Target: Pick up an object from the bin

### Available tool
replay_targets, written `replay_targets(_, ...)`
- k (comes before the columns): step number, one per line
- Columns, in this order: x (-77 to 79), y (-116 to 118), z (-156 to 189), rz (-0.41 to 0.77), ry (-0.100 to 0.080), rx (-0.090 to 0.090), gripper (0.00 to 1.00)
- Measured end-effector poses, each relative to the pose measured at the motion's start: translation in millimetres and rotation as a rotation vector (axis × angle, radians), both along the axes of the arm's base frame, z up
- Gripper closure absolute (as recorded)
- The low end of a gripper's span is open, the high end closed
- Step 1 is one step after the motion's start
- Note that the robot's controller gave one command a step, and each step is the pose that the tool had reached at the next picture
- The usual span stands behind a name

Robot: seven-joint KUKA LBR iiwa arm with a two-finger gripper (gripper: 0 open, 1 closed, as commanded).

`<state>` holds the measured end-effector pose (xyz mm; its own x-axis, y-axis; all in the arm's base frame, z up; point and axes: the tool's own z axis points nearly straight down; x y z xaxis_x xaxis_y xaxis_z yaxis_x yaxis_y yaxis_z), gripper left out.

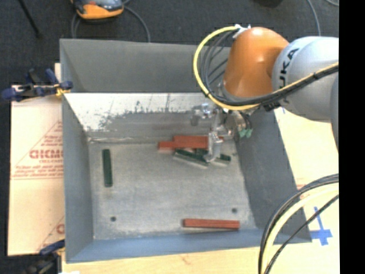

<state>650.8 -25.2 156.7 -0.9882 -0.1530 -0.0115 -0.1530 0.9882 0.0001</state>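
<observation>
- A grey metal bin (77, 170) with sloping walls is viewed from above. A silver-grey robot arm (311, 67) is seen entering it from the right.
- A rounded orange cover (254, 61) is fitted at the wrist, and a loop of yellow and black cable (198, 61) is hung around it.
- The gripper (215, 153) is pointed down into the upper right part of the bin floor, close to the foot of the back wall.
- Its tip is placed at the right end of a small heap of flat pieces.
- On the heap's far side, two overlapping red-brown flat rectangular bars are laid nearly level across the view. Their right ends are met by the gripper.
- Just on the near side of those bars, thin dark green flat sticks (191, 156) are laid at a slight tilt. They are touching the bars and are partly crossed over one another, and one end is seen just to the right of the gripper.
- Whether the gripper is open or closed cannot be told, since its lower end is merged with the pieces around it. Whether any piece is gripped cannot be told either.
- A single dark green flat stick (106, 167) is laid lengthwise up the view near the left wall, well apart from the heap.
- A third red-brown flat bar (211, 224) is laid along the front edge of the floor, toward the right, well apart from the gripper.
- The bare floor between these pieces is marked by a few small dark spots.
</observation>
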Motion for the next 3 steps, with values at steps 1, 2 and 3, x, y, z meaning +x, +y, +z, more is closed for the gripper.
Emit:
replay_targets(1, 2.6, 3, -81, 0.109, -0.002, 0.000, 1.00)
replay_targets(2, 2.6, 3, -81, 0.108, -0.002, 0.000, 1.00)
replay_targets(3, -5.1, -10, 94, 0.200, 0.000, -0.006, 1.00)
